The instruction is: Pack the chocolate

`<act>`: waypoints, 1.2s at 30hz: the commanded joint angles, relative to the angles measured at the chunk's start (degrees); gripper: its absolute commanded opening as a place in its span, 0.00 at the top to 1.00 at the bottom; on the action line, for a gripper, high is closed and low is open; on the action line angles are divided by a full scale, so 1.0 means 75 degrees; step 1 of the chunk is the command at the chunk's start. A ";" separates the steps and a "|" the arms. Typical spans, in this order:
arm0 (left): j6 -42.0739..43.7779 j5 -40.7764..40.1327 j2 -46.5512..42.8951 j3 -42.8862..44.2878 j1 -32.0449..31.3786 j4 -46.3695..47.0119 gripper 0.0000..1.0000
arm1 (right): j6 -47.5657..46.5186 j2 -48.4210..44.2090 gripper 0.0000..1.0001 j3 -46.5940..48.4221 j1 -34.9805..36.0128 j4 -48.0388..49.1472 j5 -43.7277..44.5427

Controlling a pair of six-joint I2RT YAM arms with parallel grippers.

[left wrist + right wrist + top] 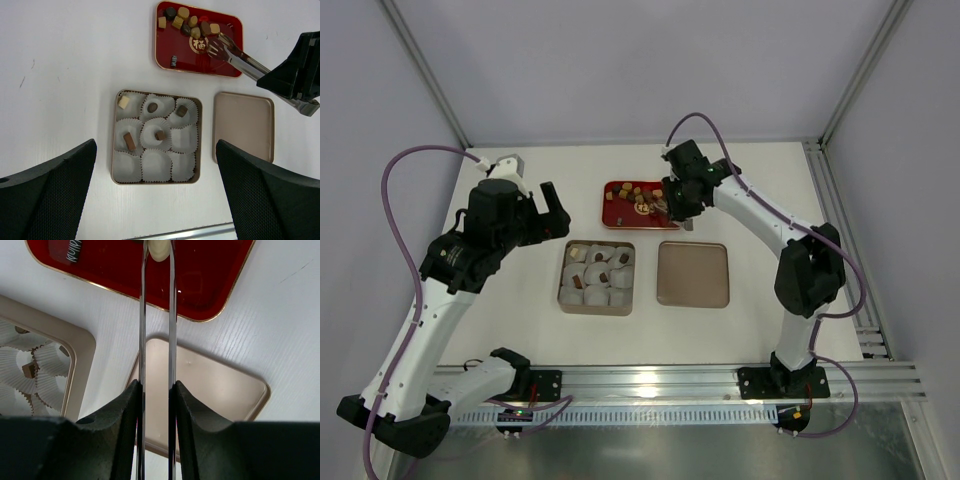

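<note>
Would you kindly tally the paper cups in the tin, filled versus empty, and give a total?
Paper cups holding a chocolate: 5
Empty paper cups: 4
Total: 9 cups in the tin

The red tray (200, 67) bore a round gold emblem (198, 45) showing the character 福; no other text was legible.
</note>
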 commanded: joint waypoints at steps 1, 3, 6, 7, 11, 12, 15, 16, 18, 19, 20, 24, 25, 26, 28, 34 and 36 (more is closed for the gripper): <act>-0.0049 0.0067 -0.0028 0.0126 0.0034 0.0170 0.00 | -0.0097 -0.0637 0.66 0.0098 -0.0070 -0.0002 -0.0065; -0.0060 0.0079 -0.0028 0.0126 0.0034 0.0193 0.00 | -0.0097 -0.0708 0.66 0.0075 -0.0082 -0.0014 -0.0054; -0.0049 0.0079 -0.0040 0.0137 0.0034 0.0182 0.00 | -0.0097 -0.0790 0.66 0.0039 -0.0094 0.0010 -0.0077; -0.0049 0.0079 -0.0029 0.0126 0.0034 0.0182 0.00 | -0.0097 -0.0813 0.66 0.0028 -0.0105 0.0021 -0.0077; -0.0060 0.0079 -0.0028 0.0126 0.0034 0.0170 0.00 | -0.0097 -0.0895 0.66 0.0016 -0.0105 0.0021 -0.0077; -0.0049 0.0068 -0.0040 0.0126 0.0034 0.0182 0.00 | -0.0086 -0.0930 0.66 0.0004 -0.0105 0.0033 -0.0065; -0.0049 0.0056 -0.0040 0.0126 0.0034 0.0158 0.00 | -0.0050 -0.1083 0.67 -0.0043 -0.0105 0.0068 -0.0416; -0.0060 0.0056 -0.0052 0.0126 0.0034 0.0170 0.00 | -0.0027 -0.1129 0.67 -0.0054 -0.0105 0.0080 -0.0463; -0.0049 0.0056 -0.0040 0.0126 0.0034 0.0170 0.00 | 0.0031 -0.1352 0.67 -0.0159 -0.0105 0.0115 -0.0708; -0.0049 0.0056 -0.0040 0.0126 0.0023 0.0182 0.00 | 0.0055 -0.1445 0.67 -0.0218 -0.0082 0.0185 -0.0791; -0.0049 0.0056 -0.0040 0.0126 0.0034 0.0193 0.00 | 0.0090 -0.1609 0.67 -0.0335 -0.0059 0.0220 -0.0861; -0.0072 0.0091 -0.0005 0.0114 0.0034 0.0229 0.00 | 0.0184 -0.2042 0.66 -0.0558 0.0140 0.0256 -0.0932; -0.0084 0.0103 -0.0005 0.0114 0.0034 0.0229 0.00 | 0.0196 -0.2125 0.67 -0.0605 0.0245 0.0279 -0.0955; -0.0084 0.0103 0.0018 0.0102 0.0034 0.0252 0.00 | 0.0231 -0.2219 0.67 -0.0710 0.0292 0.0268 -0.0944; -0.0107 0.0126 0.0018 0.0125 0.0034 0.0264 0.00 | 0.0266 -0.2465 0.67 -0.0885 0.0538 0.0268 -0.0909; -0.0107 0.0138 0.0030 0.0114 0.0034 0.0275 0.00 | 0.0547 -0.3098 0.67 -0.1355 0.1649 0.0198 -0.0546; -0.0119 0.0138 0.0018 0.0102 0.0034 0.0287 0.00 | 0.0722 -0.3343 0.67 -0.1671 0.1955 0.0255 -0.0429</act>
